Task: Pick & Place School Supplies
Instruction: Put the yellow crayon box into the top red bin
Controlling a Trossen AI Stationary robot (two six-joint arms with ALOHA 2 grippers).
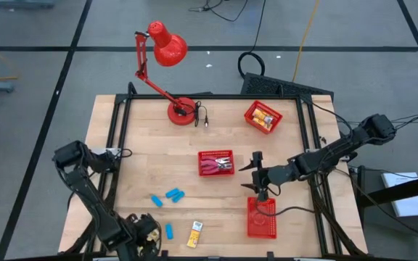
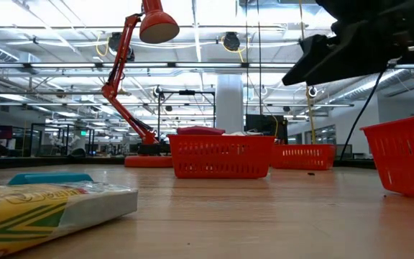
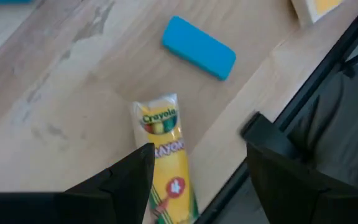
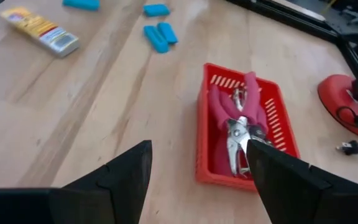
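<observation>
- Red-handled metal tools [image 4: 238, 121] are held in the middle basket [image 1: 215, 163].
- Yellow packets [image 1: 264, 118] are seen in the far basket [image 1: 263, 117].
- Blue blocks [image 1: 174, 194] and a crayon packet [image 1: 195, 234] are left on the table [image 1: 144, 145].
- The left gripper [image 3: 197, 186] is spread open over the crayon packet; the right gripper [image 4: 197, 180], fingers apart, is held above the near basket [image 1: 261, 218].

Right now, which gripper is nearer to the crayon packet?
Left. The left gripper hangs beside the crayon packet at the table's near edge; the right gripper is across the table, by the middle basket.
</observation>
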